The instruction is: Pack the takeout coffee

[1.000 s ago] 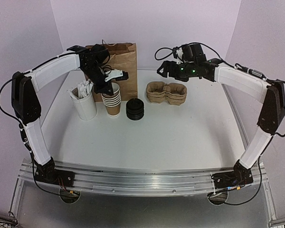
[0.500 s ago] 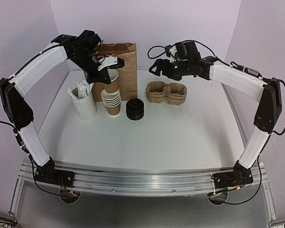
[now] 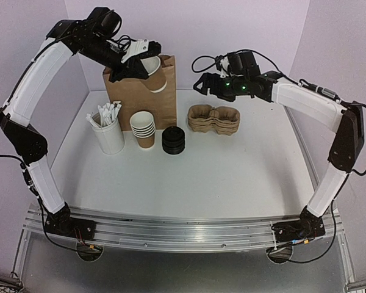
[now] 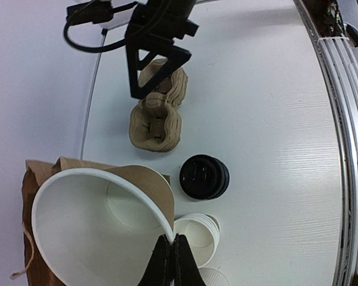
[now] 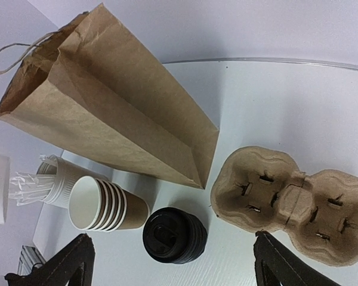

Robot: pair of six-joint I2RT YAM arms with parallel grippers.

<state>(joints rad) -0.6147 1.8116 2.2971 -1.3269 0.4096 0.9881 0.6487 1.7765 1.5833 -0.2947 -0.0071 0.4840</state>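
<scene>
- The left jaws are closed on the rim of a brown paper cup [image 3: 155,74], one finger inside the white wall and one outside, as the left wrist view shows.
- The cup hangs in the air, well above the tabletop [image 3: 232,177], tilted so that its white inside faces outward.
- In the top view the cup overlaps the upper right edge of the standing paper bag [image 3: 140,94]. I cannot tell whether it is over the bag's mouth or just in front of it.
- The right jaws stand wide open and grip nothing. They hover above the far side of the tabletop, near the stacked pulp cup carriers [image 3: 215,119].
- A stack of black lids [image 3: 173,140] sits on the tabletop just in front of the bag.
- A stack of brown cups [image 3: 144,130] stands just beside the lids.
- A tall white cup of wrapped straws [image 3: 108,135] stands to the left of the brown stack.
</scene>
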